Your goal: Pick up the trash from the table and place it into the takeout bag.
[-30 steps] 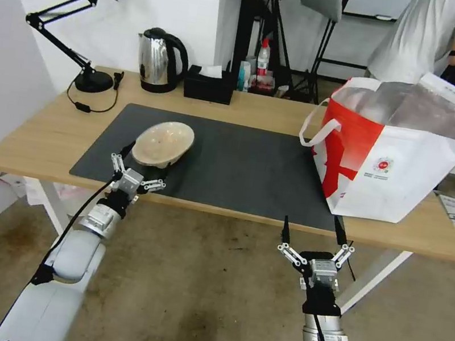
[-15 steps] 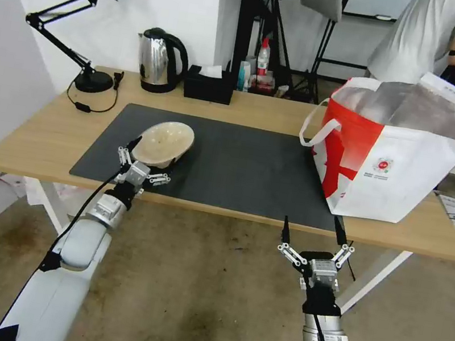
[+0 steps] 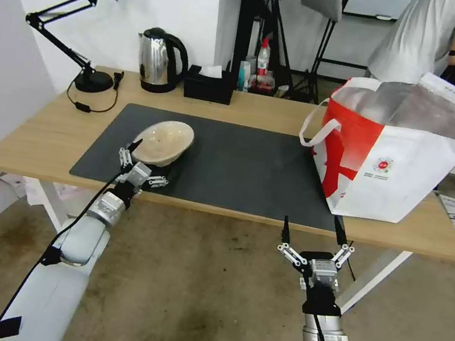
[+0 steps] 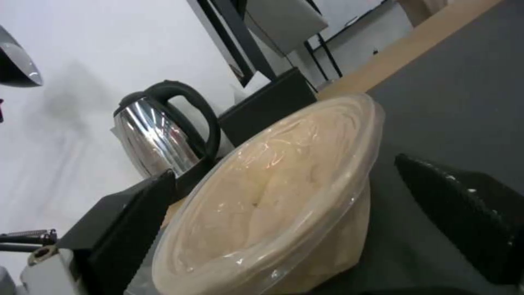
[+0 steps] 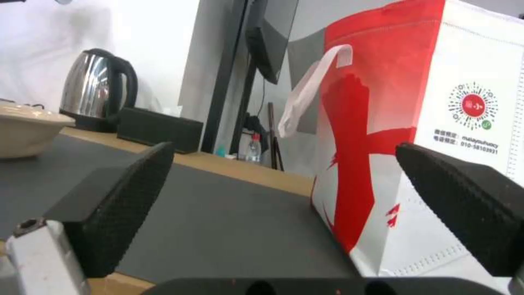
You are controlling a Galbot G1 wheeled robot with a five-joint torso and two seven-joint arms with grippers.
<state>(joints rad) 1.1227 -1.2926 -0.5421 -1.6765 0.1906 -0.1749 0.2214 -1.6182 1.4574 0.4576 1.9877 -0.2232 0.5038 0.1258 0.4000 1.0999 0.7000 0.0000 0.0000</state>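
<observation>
Centrally, left gripper (image 3: 146, 156): spread wide at the near rim of the beige shallow bowl (image 3: 164, 142), one black fingertip (image 4: 123, 229) at either side of the rim; in the left wrist view a gap shows between the bowl wall and the far pad, so the jaws bracket the bowl and do not clamp it.
Beige shallow bowl: upright, its open face turned up, its underside on the dark grey mat (image 3: 239, 166) near the mat's front left corner; a clear film lines the inside (image 4: 273, 180).
Left arm: reaches up from below the front edge of the table (image 3: 35, 146) to the mat.
Right gripper (image 3: 311, 238): hangs below and in front of the table edge, jaws wide apart, nothing between them; the right wrist view looks between its pads across the mat.
Takeout bag (image 3: 396, 157): upright on the right end of the table, mouth open, silver lining visible, one white strap handle (image 3: 318, 127) hanging over the mat's right edge; well apart from the bowl.
Back of table: steel kettle (image 3: 158, 61) and black tissue box (image 3: 209, 84) side by side behind the mat; black desk lamp (image 3: 91, 28) at the left rear corner.
</observation>
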